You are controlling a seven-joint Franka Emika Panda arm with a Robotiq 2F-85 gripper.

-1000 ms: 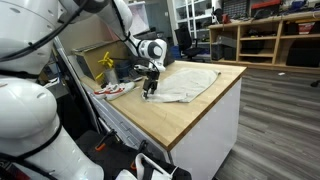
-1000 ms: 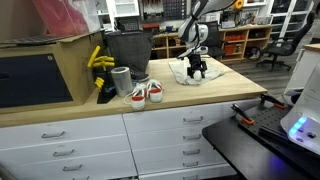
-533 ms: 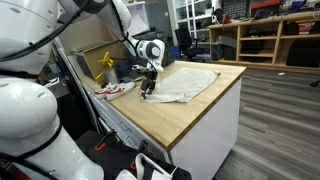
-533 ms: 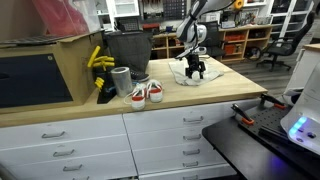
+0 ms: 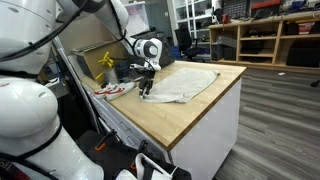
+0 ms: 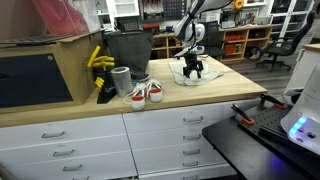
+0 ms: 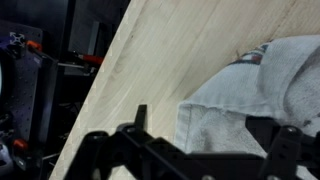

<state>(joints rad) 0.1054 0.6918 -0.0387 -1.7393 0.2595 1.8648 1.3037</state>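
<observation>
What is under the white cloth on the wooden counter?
Only the wooden countertop shows around the cloth, which lies spread out on it. Whatever the cloth covers cannot be seen. The open gripper hangs at the cloth's edge.

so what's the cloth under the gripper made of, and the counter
The cloth is probably soft woven cotton, matte off-white; it lies in limp folds with a hemmed edge. The countertop is wood or wood-look laminate, light tan, smooth with a faint sheen; streaky grain shows, but which one is unclear.
</observation>
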